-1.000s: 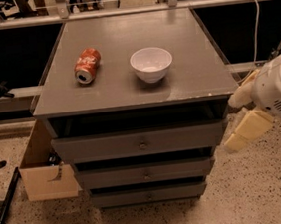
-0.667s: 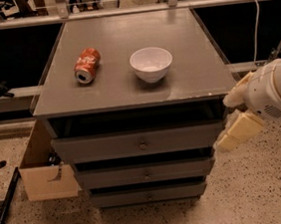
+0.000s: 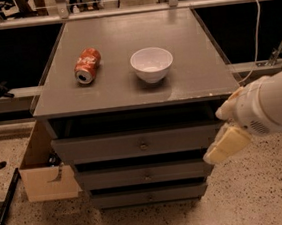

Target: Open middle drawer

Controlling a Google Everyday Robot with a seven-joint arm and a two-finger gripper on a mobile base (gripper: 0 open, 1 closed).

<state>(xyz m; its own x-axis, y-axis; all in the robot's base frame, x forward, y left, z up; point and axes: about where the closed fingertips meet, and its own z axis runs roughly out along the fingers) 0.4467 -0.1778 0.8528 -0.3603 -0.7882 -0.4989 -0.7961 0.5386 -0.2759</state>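
Observation:
A grey cabinet has three stacked drawer fronts. The middle drawer (image 3: 112,178) is the second front, with a small round metal knob (image 3: 147,176) at its centre; it sits flush and closed. The top drawer front (image 3: 104,147) and the lowest drawer front (image 3: 120,199) are closed too. My gripper (image 3: 226,145) hangs at the cabinet's right front corner, level with the top and middle drawers, well right of the knob. Its cream fingers (image 3: 228,143) point down and left.
On the cabinet top (image 3: 191,64) lie a red soda can (image 3: 87,66) on its side and a white bowl (image 3: 151,64). An open cardboard box (image 3: 43,176) stands on the floor at the left. A white cable (image 3: 257,27) hangs at the right.
My arm and gripper have moved left, from beside the cabinet's right side to in front of its right front corner.

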